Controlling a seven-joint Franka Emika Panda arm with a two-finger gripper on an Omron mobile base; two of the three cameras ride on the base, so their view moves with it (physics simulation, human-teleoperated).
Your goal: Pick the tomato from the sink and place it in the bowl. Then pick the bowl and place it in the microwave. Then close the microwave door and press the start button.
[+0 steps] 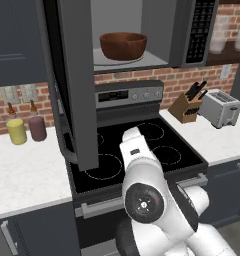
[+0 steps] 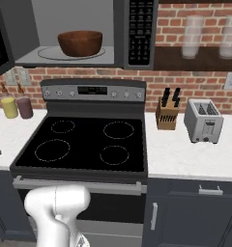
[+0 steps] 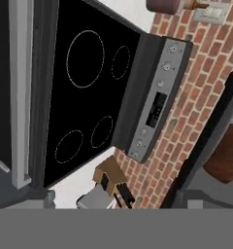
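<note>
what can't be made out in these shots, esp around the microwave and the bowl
- Tomato: the bowl's wall hides its inside in both base views, so nothing there tells whether it is in.
- Microwave door: left base view shows it nearly edge-on, top cut by the frame; its window cannot be read.
- Keypad: buttons too small to pick out start.
- Bowl in hand view: cut off by the right edge.

The inside of the bowl [image 1: 123, 45] is hidden by its rim; the microwave door [image 1: 72, 75] is cut off at the top edge.
</note>
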